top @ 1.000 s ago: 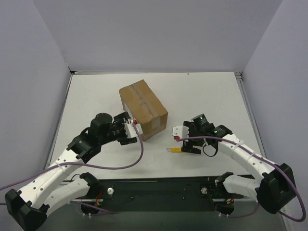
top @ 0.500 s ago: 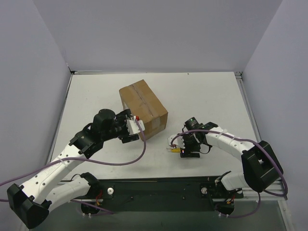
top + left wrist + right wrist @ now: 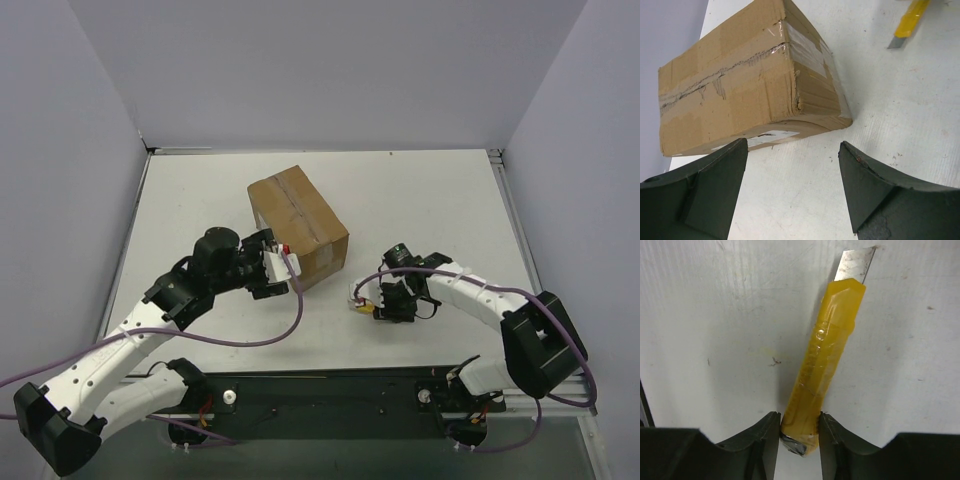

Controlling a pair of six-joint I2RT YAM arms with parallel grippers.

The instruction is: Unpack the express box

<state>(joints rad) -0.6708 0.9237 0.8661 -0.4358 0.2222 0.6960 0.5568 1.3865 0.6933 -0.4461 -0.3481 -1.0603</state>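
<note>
- Top view: the brown rectangular cardboard express box [image 3: 298, 226] sits on the white worktop [image 3: 430, 190], left of centre and turned at an angle. Its flaps are closed, and a tape seam runs along its top.
- The left hand [image 3: 278, 267] is just beside the box's near end, with its fingers apart and nothing between them.
- The right hand [image 3: 366, 304] is low over the worktop to the right of the box, at a yellow plastic utility knife [image 3: 361, 308].
- Left wrist view: the box [image 3: 740, 85] lies ahead of the spread fingers [image 3: 705, 190], not touching them. A dark ragged line runs along the taped seam, and the near corner is crumpled. The knife [image 3: 907, 25] lies at top right.
- Right wrist view: both fingers [image 3: 765, 437] are clamped on the knife [image 3: 827, 365] at its rear end. It lies flat on the worktop, with its metal blade [image 3: 856, 264] out and pointing away.
</note>
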